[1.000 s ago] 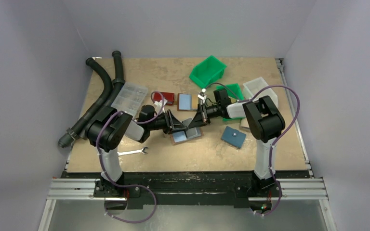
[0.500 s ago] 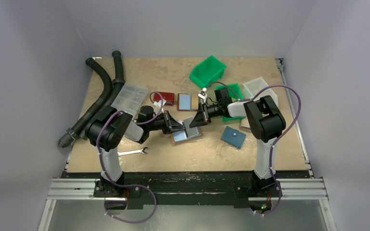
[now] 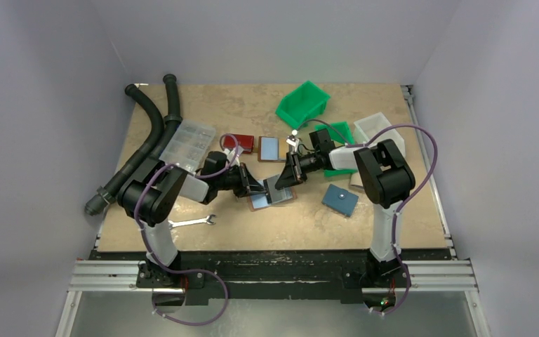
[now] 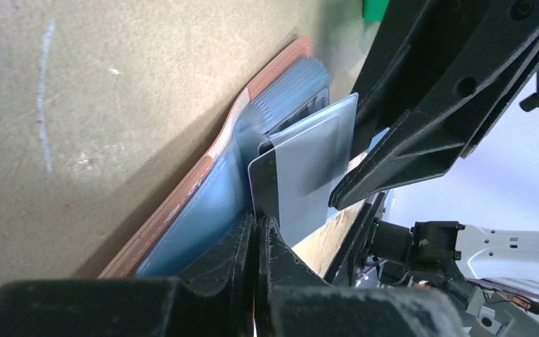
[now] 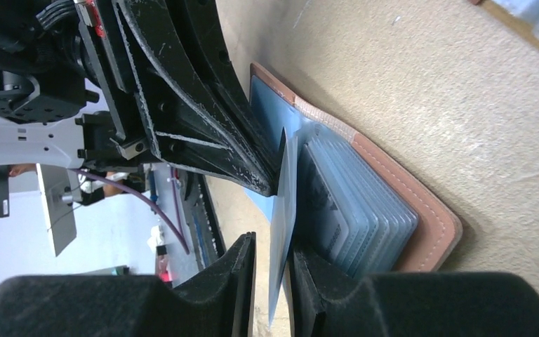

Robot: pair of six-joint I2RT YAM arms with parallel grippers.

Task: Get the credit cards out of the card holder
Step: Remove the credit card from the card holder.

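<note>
Between two claws [image 4: 256, 223] [image 5: 272, 246]: one card [image 4: 309, 168] (grey).

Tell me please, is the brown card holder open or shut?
Open. The card holder lies flat with its blue sleeves exposed, and a grey card sticks out of them.

1. Top external: high behind the arm bases [image 3: 161, 275], looking down on the whole table [image 3: 224, 105].
2. Left wrist: close, facing card holder [image 4: 203, 203].
3. Right wrist: close, opposite side, same card holder [image 5: 365, 210].
</note>
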